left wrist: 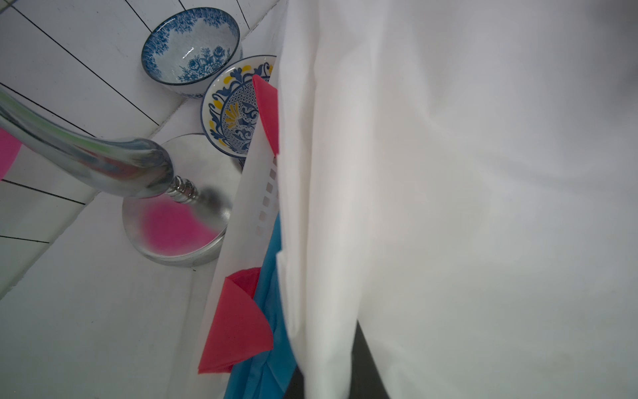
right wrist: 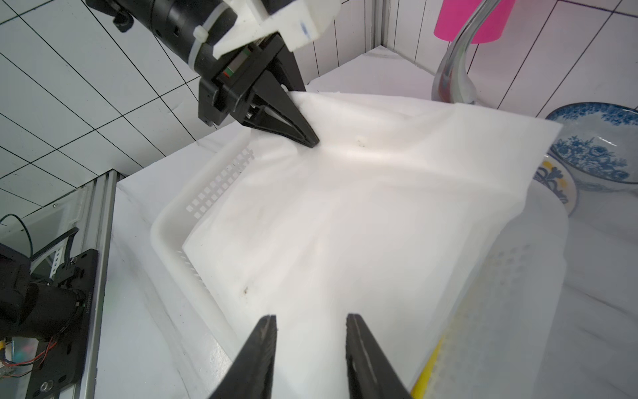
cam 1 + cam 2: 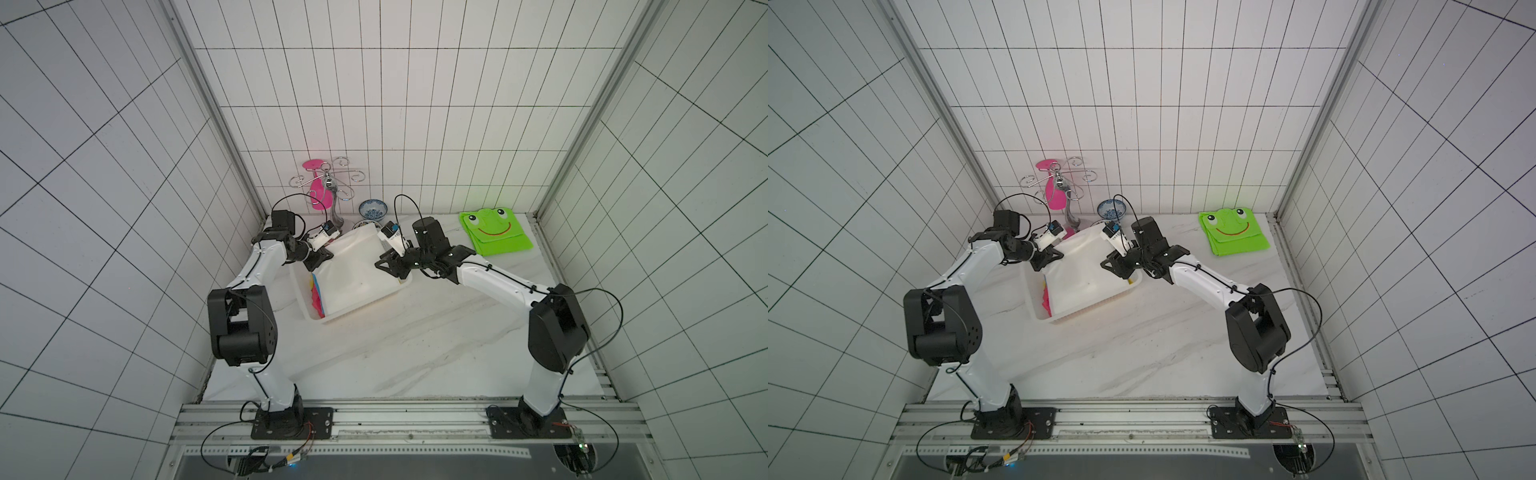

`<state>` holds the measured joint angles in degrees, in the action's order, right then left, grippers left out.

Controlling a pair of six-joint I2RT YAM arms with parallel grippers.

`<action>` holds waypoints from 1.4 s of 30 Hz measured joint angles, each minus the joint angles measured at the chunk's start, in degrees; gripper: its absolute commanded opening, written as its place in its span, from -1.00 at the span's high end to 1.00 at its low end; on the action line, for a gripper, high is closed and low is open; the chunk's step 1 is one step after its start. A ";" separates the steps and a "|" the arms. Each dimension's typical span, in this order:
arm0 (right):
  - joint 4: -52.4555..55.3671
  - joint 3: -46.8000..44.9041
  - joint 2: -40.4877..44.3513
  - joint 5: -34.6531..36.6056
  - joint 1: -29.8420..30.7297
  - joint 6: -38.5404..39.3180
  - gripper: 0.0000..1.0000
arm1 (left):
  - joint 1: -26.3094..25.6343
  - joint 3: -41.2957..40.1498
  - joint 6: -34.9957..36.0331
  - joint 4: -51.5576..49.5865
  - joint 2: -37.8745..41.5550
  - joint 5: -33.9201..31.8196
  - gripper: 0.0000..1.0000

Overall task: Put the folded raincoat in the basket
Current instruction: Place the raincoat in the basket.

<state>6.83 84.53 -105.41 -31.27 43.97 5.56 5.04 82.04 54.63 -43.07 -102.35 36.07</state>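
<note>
Lying mostly inside the white perforated plastic basket (image 3: pixel 311 319) at frame centre, the folded white raincoat (image 3: pixel 357 266) looks nearly placed. The right gripper (image 2: pixel 310 317) hangs over it with jaws apart, holding nothing. The left gripper (image 2: pixel 308 138) pinches a raised corner, so I'd say letting go remains.

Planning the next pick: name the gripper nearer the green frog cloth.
Right. The right gripper is over the basket's side facing the green frog cloth; the left gripper is at its opposite side.
</note>
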 measured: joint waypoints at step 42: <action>-18.27 10.34 -21.75 2.01 3.93 -13.94 0.43 | -2.14 -20.35 -31.93 15.45 10.36 -7.17 0.32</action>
<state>-11.44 94.87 -127.15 -29.26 47.90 -8.38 2.90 61.69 22.70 -27.62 -91.98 28.91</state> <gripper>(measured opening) 0.287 0.360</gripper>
